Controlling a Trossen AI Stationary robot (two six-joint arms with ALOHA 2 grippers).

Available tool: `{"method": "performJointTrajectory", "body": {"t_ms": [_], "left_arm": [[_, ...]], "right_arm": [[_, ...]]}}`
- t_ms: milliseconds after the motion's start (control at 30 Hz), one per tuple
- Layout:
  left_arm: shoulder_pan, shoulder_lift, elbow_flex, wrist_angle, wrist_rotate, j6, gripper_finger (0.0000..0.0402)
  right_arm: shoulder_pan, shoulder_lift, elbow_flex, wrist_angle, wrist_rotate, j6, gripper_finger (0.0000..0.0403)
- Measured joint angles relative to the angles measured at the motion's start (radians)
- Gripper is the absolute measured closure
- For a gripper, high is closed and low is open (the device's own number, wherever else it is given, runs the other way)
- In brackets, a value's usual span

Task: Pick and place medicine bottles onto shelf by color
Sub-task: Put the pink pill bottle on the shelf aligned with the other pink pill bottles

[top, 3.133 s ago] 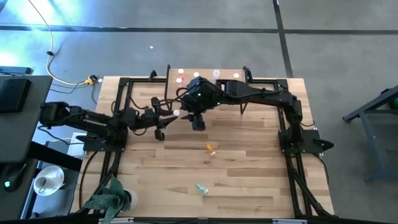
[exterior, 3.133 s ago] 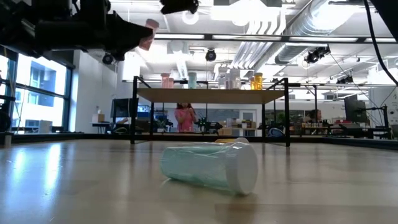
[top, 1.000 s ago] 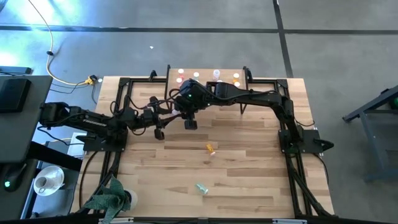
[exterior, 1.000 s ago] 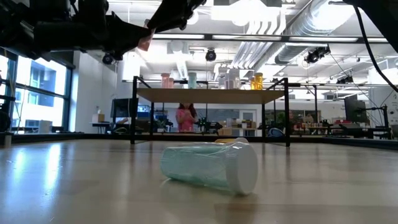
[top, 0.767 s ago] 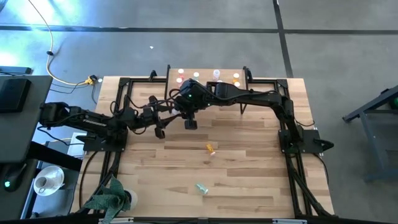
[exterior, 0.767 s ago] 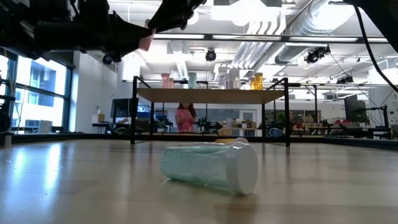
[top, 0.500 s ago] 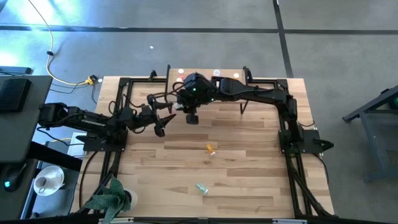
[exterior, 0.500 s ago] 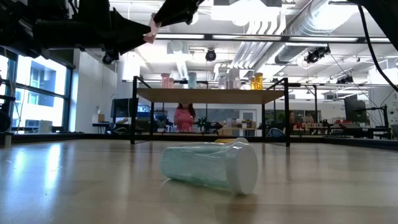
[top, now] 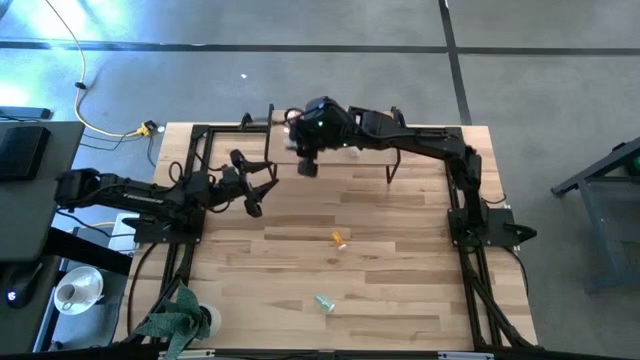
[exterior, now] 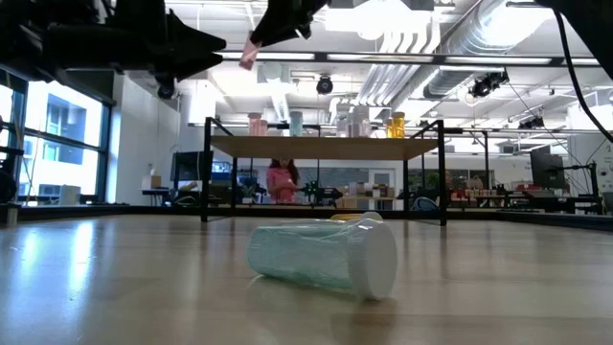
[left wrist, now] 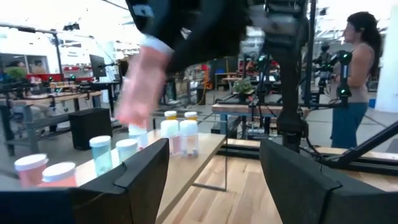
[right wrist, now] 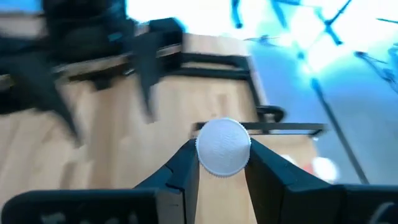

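Right gripper (right wrist: 222, 163) clamped a pink bottle (exterior: 249, 53) at upper centre, above the shelf (exterior: 326, 146); left gripper (left wrist: 214, 168) waited partly open.

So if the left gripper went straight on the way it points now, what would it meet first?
Probably the shelf: in the left wrist view the left gripper, its jaws open, faces the shelf's near end, where bottles stand. The right arm's pink bottle hangs above that line; depth is unclear.

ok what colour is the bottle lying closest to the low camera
Pale green with a white cap; the bottle lies on its side on the table, clearest in the low view.
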Motion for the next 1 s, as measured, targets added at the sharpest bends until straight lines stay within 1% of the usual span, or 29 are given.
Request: {"method": "performJointTrajectory", "body": {"t_ms": [100,233,333,433,533,700,1000], "left_arm": [[0.0,-0.04,0.0,-0.053,-0.022,0.0,0.0161],[0.0,-0.091,0.0,-0.115,-0.025,0.0,0.0161],[0.0,-0.126,0.0,-0.145,-0.025,0.0,0.0161],[0.0,-0.16,0.0,-0.171,-0.025,-0.001,0.0161],[0.0,-0.185,0.0,-0.202,-0.025,-0.001,0.0161],[0.0,-0.204,0.0,-0.211,-0.024,-0.027,0.0161],[0.0,-0.205,0.0,-0.223,-0.024,-0.027,0.0161]], "right_arm": [[-0.036,-0.001,0.0,0.038,0.033,0.071,0.031],[-0.089,0.0,0.0,0.033,0.018,0.212,0.031],[-0.112,0.002,0.0,-0.016,-0.008,0.285,0.031],[-0.109,0.002,0.0,-0.049,-0.02,0.306,0.031],[-0.098,0.003,0.001,-0.038,-0.02,0.305,0.031],[-0.093,0.003,0.056,-0.026,-0.021,0.304,0.031],[-0.094,0.003,0.162,-0.044,-0.028,0.329,0.031]]}}
